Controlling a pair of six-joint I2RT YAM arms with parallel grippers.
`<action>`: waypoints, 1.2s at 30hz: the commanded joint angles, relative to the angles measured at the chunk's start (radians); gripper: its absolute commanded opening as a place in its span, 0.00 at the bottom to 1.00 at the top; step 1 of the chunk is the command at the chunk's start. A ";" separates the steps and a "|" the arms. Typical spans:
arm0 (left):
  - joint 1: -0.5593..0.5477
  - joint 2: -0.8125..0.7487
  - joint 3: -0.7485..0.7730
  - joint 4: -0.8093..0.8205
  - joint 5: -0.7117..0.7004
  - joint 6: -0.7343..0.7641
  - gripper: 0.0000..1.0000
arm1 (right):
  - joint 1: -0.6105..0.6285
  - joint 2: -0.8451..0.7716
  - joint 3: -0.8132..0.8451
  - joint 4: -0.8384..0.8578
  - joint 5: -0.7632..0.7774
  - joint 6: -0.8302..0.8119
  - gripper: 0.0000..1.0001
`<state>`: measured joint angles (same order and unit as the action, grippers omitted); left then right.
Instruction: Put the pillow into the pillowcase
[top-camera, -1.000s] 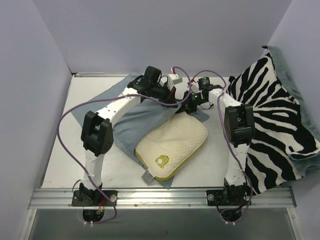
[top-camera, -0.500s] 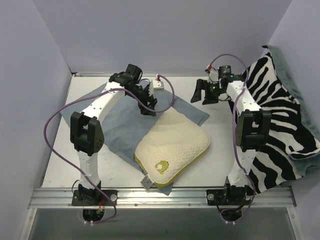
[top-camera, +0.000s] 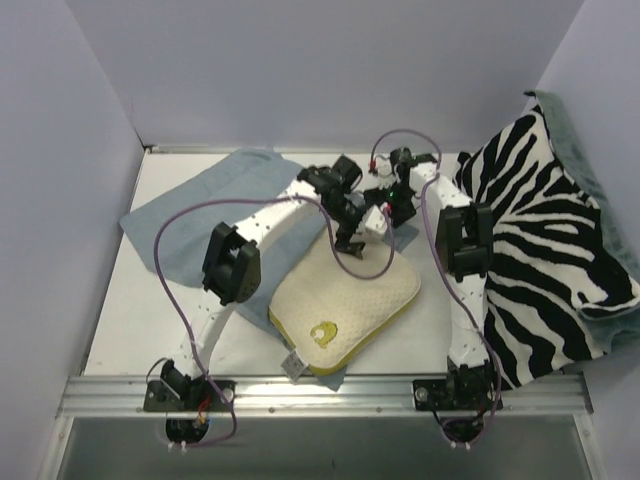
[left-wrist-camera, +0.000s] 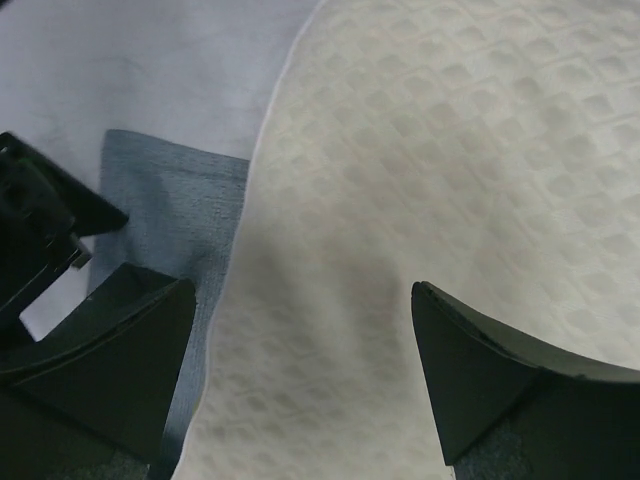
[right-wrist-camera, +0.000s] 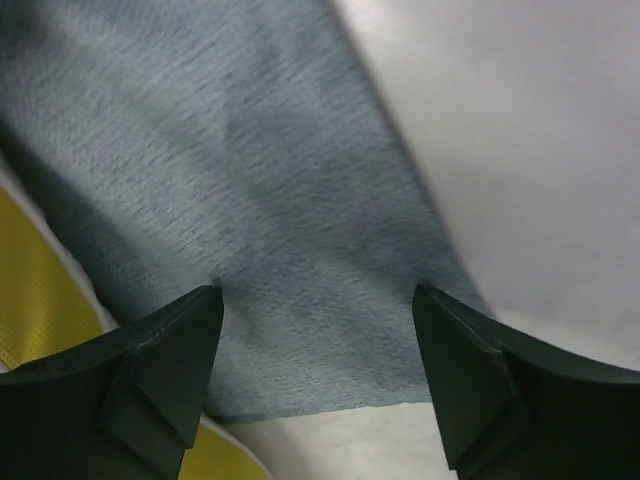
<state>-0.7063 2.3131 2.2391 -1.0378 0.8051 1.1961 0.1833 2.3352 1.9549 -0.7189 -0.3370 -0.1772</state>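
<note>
Swung back inward, left fingers (left-wrist-camera: 110, 370) are held apart over the dimpled cream-white rectangular pillow (top-camera: 340, 300), lying on the limp blue-grey fabric pillowcase (top-camera: 225, 175); right fingers (right-wrist-camera: 480, 390) spread above its corner. Soft, light: edge pinch judged best.

pillowcase (top-camera: 200, 185): partly under pillow (top-camera: 345, 300); zebra cloth (top-camera: 550, 260): cut off at right edge

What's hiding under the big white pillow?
The blue-grey pillowcase lies under the pillow, sticking out on its left, far and near sides. How far it reaches beneath, and anything else there, is covered.
</note>
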 joint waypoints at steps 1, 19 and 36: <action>-0.024 0.031 0.010 -0.042 -0.027 0.177 0.98 | 0.025 0.010 -0.025 -0.146 -0.002 -0.042 0.70; 0.105 0.050 0.166 -0.110 -0.512 -0.145 0.00 | -0.056 -0.233 -0.339 -0.329 -0.195 -0.094 0.00; 0.283 0.190 0.166 0.246 -1.156 -0.300 0.00 | -0.168 -0.335 -0.344 -0.568 -0.206 -0.315 0.00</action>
<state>-0.4862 2.4748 2.4104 -0.9615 -0.0509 0.8848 0.0780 2.0102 1.5700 -0.9787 -0.6533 -0.4305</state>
